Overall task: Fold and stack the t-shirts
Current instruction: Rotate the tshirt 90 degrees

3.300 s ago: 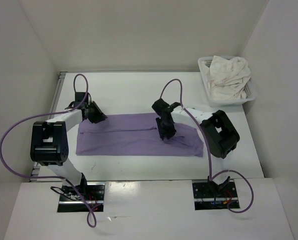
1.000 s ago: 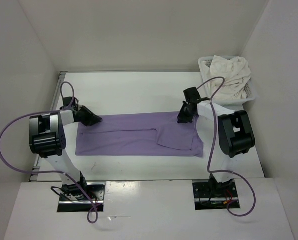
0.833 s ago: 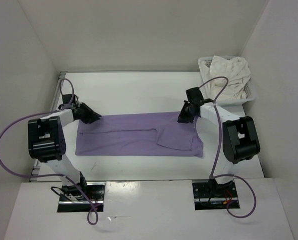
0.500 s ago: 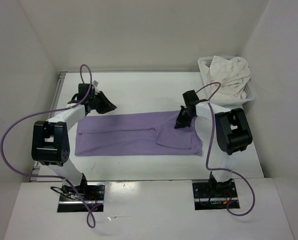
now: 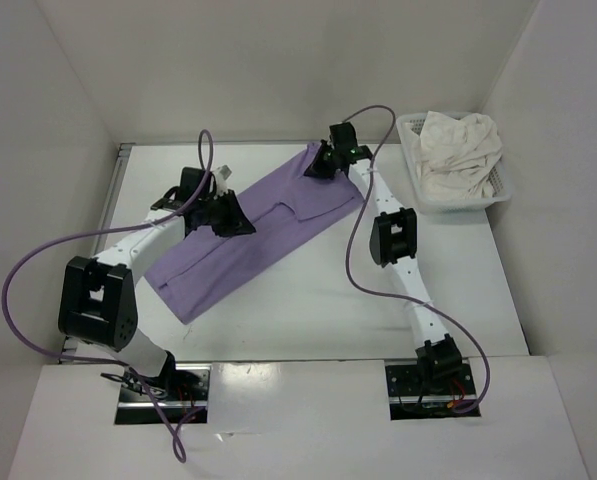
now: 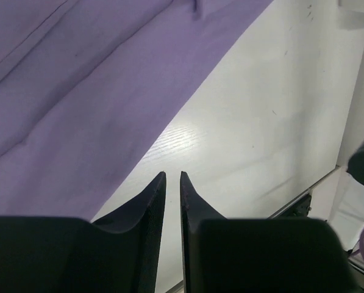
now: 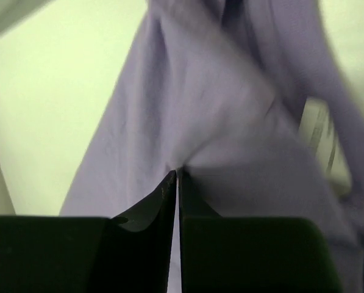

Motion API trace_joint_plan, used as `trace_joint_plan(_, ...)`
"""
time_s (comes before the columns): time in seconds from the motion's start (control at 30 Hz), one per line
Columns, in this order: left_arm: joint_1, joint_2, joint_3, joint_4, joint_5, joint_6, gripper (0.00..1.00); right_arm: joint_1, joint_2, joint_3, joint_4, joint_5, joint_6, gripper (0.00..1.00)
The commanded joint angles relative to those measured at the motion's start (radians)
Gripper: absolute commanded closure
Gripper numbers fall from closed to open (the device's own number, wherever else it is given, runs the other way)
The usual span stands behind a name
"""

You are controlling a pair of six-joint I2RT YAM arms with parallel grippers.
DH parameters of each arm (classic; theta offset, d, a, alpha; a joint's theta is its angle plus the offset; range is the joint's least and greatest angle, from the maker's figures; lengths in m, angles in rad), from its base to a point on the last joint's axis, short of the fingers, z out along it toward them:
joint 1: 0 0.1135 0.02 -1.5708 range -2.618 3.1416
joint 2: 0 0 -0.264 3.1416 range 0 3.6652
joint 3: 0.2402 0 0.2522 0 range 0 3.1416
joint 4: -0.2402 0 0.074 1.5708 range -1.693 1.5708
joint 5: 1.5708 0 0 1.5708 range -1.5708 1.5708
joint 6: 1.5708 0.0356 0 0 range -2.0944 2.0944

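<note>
Slippage is the main risk: the right pincer (image 7: 177, 174) is clamped on only a thin pinch of the lavender t-shirt (image 5: 208, 270), which lies diagonally across the desk (image 5: 318, 300). The left pincer (image 6: 172, 177) hangs nearly closed and empty beside its edge. Pulling by one corner could bunch or skew the cloth.

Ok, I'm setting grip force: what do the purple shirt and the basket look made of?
Lavender shirt: thin matte cloth, probably cotton knit; it drapes and creases softly. Basket: likely rigid white plastic, judging by its moulded mesh walls.
</note>
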Motion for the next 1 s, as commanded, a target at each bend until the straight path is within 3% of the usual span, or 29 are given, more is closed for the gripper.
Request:
trace_joint_plan(0.0,-0.01,-0.043,-0.017,-0.057,-0.037,0.036,0.79,0.078,-0.233,-0.006,-0.1,0.034,-0.078,0.9)
trace_joint_plan(0.1,-0.01,-0.043,0.007,-0.036,-0.057,0.027,0.79,0.106,-0.336,0.033,-0.195,0.055,-0.16,0.8)
trace_joint_plan(0.17,-0.01,-0.031,0.029,-0.036,-0.071,0.027,0.79,0.117,-0.448,-0.042,-0.223,0.055,-0.189,0.74)
trace_joint_plan(0.23,0.024,-0.018,0.038,-0.025,-0.074,0.016,0.79,0.155,-0.55,-0.273,-0.147,0.045,-0.21,0.66)
trace_joint_plan(0.27,0.039,-0.008,0.047,-0.013,-0.074,0.016,0.79,0.168,-0.695,-0.395,-0.083,0.032,-0.211,0.66)
trace_joint_plan(0.3,0.051,-0.008,0.047,-0.013,-0.074,0.016,0.79,0.18,-0.783,-0.702,0.006,0.017,-0.192,0.64)
trace_joint_plan(0.33,0.062,0.005,0.047,-0.013,-0.065,0.016,0.79,0.192,-0.868,-0.855,0.095,0.008,-0.171,0.63)
trace_joint_plan(0.37,0.084,0.024,0.067,-0.013,-0.065,0.028,0.79,0.192,-1.002,-1.101,0.231,-0.001,-0.146,0.65)
trace_joint_plan(0.4,0.093,0.034,0.077,-0.022,-0.065,0.028,0.79,0.192,-1.048,-1.195,0.264,-0.026,-0.116,0.7)
trace_joint_plan(0.43,0.093,0.046,0.086,-0.022,-0.053,0.04,0.79,0.192,-1.081,-1.27,0.281,-0.026,-0.115,0.85)
trace_joint_plan(0.47,0.105,0.055,0.086,-0.022,-0.044,0.041,0.79,0.192,-1.109,-1.336,0.282,-0.026,-0.115,0.93)
trace_joint_plan(0.53,0.105,0.08,0.112,-0.022,-0.054,0.062,0.79,0.168,-1.172,-1.539,0.298,0.029,-0.115,1.0)
trace_joint_plan(0.73,0.105,0.111,0.11,-0.002,-0.031,0.062,0.79,0.025,-1.152,-1.65,0.32,0.133,-0.135,1.0)
trace_joint_plan(0.97,0.105,0.074,0.069,-0.002,-0.031,0.071,0.79,-0.067,-0.955,-1.515,0.3,0.202,-0.163,1.0)
